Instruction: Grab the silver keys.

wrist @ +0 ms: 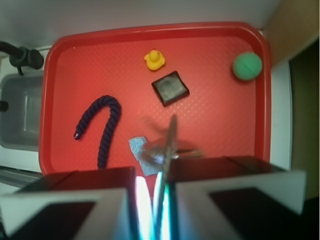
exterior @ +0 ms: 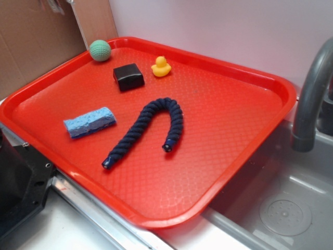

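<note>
holding the silver keys (wrist: pixel 167 147) between my fingers, my gripper (wrist: pixel 159 200) is closed to a narrow gap with the ring and blades dangling out in front of the wrist camera, blurred, raised above the red tray (wrist: pixel 55 75). my gripper and the keys are out of sight in the exterior view.

items on the tray, per the exterior view: blue sponge (exterior: pixel 89 122) near the left edge; dark blue rope (exterior: pixel 151 127) bent in a hook shape beside it, apart from it; black box (exterior: pixel 128 76) toward the back; yellow duck (exterior: pixel 161 67) just right of the box, not touching; green ball (exterior: pixel 100 50) in the back left corner. in the wrist view the keys partly cover the sponge.

grey faucet (exterior: pixel 311 99) and sink (exterior: pixel 281 208) stand to the right of the tray.
</note>
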### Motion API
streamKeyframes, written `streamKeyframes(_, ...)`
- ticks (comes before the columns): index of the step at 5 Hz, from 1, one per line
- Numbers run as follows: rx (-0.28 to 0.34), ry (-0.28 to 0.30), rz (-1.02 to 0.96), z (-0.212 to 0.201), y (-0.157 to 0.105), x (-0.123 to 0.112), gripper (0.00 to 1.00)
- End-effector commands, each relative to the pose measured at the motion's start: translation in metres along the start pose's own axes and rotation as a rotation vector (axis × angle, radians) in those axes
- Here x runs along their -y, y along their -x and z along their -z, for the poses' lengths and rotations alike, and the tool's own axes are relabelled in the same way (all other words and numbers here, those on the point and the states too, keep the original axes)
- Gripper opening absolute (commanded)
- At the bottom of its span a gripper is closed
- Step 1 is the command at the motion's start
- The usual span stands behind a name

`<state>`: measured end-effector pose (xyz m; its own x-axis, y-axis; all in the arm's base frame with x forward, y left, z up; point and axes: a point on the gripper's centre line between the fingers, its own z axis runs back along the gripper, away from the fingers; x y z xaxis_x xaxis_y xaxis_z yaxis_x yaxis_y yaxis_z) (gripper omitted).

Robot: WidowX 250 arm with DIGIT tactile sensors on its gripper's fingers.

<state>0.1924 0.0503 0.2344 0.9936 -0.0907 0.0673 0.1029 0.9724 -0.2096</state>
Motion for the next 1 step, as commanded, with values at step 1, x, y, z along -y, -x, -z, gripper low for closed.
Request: streamKeyframes(1,0.023,-0.053,0.043,-0.0026,-0.0135,0.0118,0.0)
